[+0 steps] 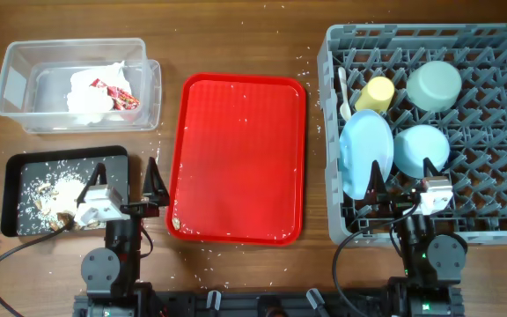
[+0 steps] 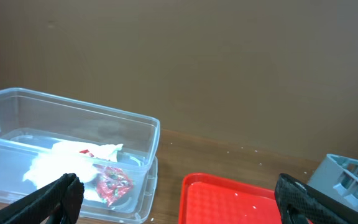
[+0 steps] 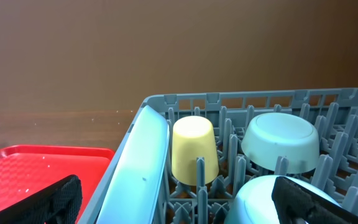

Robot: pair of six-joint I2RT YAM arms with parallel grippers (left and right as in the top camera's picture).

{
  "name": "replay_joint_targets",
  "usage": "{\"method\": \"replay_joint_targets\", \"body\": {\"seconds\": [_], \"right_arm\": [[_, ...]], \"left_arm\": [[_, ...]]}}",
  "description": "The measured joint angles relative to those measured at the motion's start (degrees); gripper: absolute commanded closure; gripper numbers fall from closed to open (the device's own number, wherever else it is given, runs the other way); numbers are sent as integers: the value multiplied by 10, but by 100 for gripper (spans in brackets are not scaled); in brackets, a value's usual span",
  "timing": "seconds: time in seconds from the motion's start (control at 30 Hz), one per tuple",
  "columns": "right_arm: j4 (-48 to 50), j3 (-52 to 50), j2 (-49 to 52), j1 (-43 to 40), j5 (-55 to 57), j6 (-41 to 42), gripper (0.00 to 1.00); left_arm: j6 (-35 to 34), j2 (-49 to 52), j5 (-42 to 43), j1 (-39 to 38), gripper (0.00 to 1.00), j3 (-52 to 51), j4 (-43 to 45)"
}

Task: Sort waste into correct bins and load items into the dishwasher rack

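Logged left gripper (image 1: 125, 185) raised at near edge of table, by right end of black tray (image 1: 11, 189), fingers spread wide, nothing between them. Noted right gripper (image 1: 401, 180) over near edge of dishwasher rack (image 1: 333, 132), fingers likewise apart and empty.

Found crumpled napkin (image 1: 91, 92) and red snack wrapper (image 1: 121, 95) inside clear tub (image 1: 16, 79), wrapper against napkin's right side. Found brownish scraps (image 1: 51, 198) with white crumbs heaped in black tray.

Counted in rack: light blue plate (image 1: 365, 152) standing on edge near left wall; yellow cup (image 1: 378, 92) upside down behind it; pale green bowl (image 1: 435, 85) inverted to cup's right; light blue bowl (image 1: 421, 150) inverted just beside plate. Spotted white utensil (image 1: 344, 92) along rack's left wall beside cup; could not tell spoon from fork.

Saw red serving tray (image 1: 240, 158) between bins and rack, flecked with white crumbs.
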Motion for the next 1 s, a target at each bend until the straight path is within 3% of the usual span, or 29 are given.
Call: {"method": "replay_joint_targets", "body": {"seconds": [0.5, 1.0], "right_arm": [[0, 0, 0, 0, 0, 0, 0], [0, 0, 0, 0, 0, 0, 0]], "left_arm": [[0, 0, 35, 0, 0, -1, -99], [0, 0, 34, 0, 0, -1, -99]]}}
